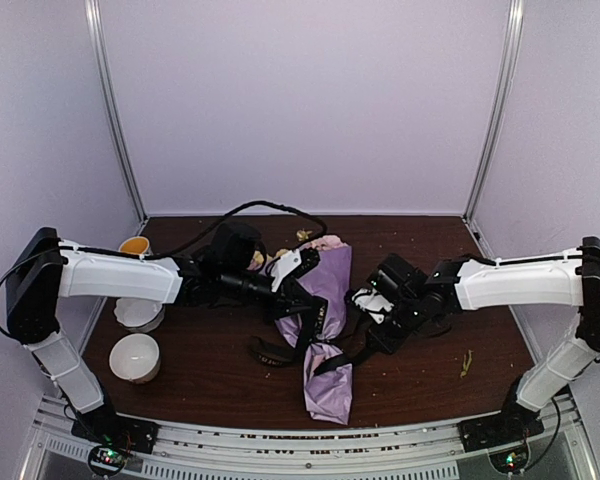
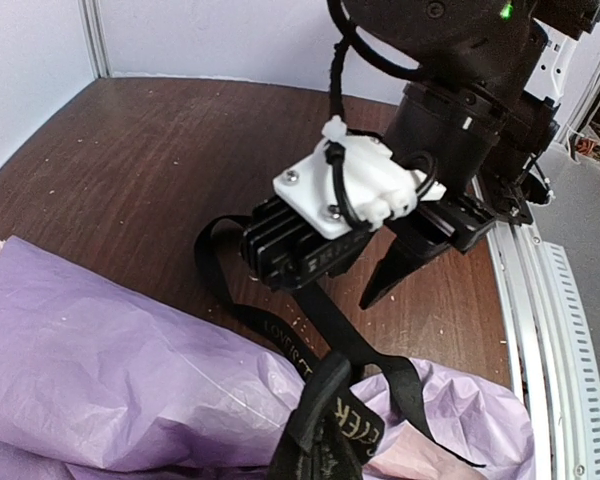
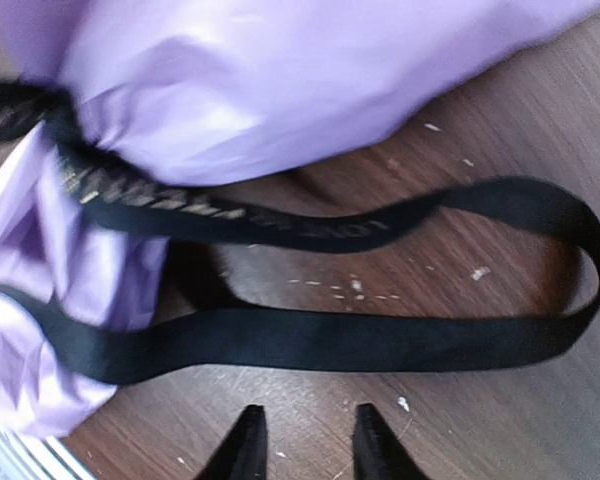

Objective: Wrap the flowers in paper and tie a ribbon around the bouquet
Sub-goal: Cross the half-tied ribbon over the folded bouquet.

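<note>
Lettered ribbon (image 2: 280,338) loops across table (image 2: 130,150), over lilac paper (image 2: 100,370); right end effector (image 2: 382,292) poised above it.

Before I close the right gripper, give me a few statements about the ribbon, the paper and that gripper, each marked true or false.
1. The ribbon crosses over the paper. True.
2. The right gripper is clamped on the ribbon. False: its jaws stand apart with nothing between them, and the ribbon's loop lies on the table ahead of it.
3. A white bowl stands at the table's near left. True.
4. The paper lies flat with the flowers beside it. False: it is bundled around the flowers, which peek out at its far end.
5. The ribbon is plain black. False: it carries pale lettering.
</note>
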Robot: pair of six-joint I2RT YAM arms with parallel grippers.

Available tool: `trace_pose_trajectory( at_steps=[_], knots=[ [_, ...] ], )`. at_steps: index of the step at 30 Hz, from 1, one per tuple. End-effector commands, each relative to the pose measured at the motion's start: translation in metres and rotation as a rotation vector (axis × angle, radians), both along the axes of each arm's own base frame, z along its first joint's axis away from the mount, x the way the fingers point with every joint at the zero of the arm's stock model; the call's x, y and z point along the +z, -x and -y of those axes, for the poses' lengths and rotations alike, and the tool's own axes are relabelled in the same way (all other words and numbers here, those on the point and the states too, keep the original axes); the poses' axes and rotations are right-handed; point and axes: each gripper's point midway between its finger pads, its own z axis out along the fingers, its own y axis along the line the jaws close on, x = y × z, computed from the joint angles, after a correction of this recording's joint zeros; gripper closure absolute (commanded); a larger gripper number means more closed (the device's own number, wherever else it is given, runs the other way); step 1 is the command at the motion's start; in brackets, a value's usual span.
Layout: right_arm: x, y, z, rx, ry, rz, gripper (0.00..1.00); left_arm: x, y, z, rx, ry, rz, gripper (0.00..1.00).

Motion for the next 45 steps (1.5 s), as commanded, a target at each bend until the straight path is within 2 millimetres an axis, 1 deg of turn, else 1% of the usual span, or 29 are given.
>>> trace_pose_trajectory(
  at_steps=[1,4,7,9,12,15,16,17,20,22,26,30,34,36,38,39,42,45],
  knots=[
    [0.002,0.022,-0.013,0.105,-0.066,-0.029,0.66,0.017,-0.001,0.0,-0.001,0.031,0.05,1.0],
    [-0.016,0.03,-0.006,0.093,-0.012,-0.082,0.64,0.018,-0.002,0.0,0.005,0.032,0.049,1.0],
    [-0.025,0.034,-0.001,0.11,0.05,-0.08,0.57,0.017,-0.002,0.001,0.001,0.034,0.048,1.0],
    [-0.028,0.034,-0.003,0.137,0.081,-0.048,0.52,0.016,-0.002,0.001,0.0,0.028,0.047,1.0],
    [-0.03,0.03,-0.01,0.169,0.103,0.001,0.47,0.015,-0.002,0.002,-0.003,0.021,0.044,1.0],
    [-0.025,0.02,-0.015,0.186,0.113,0.059,0.44,0.014,-0.001,0.003,-0.011,0.021,0.036,1.0],
    [-0.024,0.02,-0.019,0.192,0.097,0.057,0.42,0.014,-0.001,0.004,-0.013,0.021,0.034,1.0],
    [-0.023,0.021,-0.021,0.204,0.1,0.049,0.42,0.013,-0.001,0.004,-0.013,0.019,0.03,1.0],
    [-0.03,0.021,-0.023,0.211,0.125,0.024,0.4,0.013,-0.001,0.004,-0.014,0.014,0.028,1.0],
    [-0.033,0.018,-0.025,0.205,0.141,0.021,0.4,0.013,-0.001,0.004,-0.015,0.015,0.03,1.0],
    [-0.032,0.014,-0.038,0.215,0.103,0.028,0.4,0.013,-0.001,0.004,-0.016,0.012,0.03,1.0],
    [-0.036,0.012,-0.043,0.233,0.11,0.025,0.41,0.012,-0.001,0.002,-0.011,0.006,0.031,1.0],
    [-0.037,0.008,-0.056,0.253,0.073,0.034,0.45,0.012,-0.002,0.001,-0.006,0.003,0.035,1.0],
    [-0.04,0.008,-0.059,0.26,0.067,0.023,0.48,0.013,-0.002,0.001,-0.007,0.003,0.036,1.0],
    [-0.043,0.007,-0.059,0.26,0.068,0.011,0.54,0.014,-0.002,0.001,-0.006,0.005,0.037,1.0],
    [-0.044,0.007,-0.059,0.261,0.063,0.005,0.58,0.014,-0.002,0.001,-0.006,0.005,0.037,1.0],
    [-0.045,0.008,-0.058,0.265,0.043,-0.004,0.75,0.013,-0.002,0.001,-0.005,0.001,0.038,1.0],
    [-0.043,0.004,-0.053,0.244,0.021,0.003,0.87,0.012,-0.002,0.001,-0.006,-0.004,0.036,1.0]
  ],
)
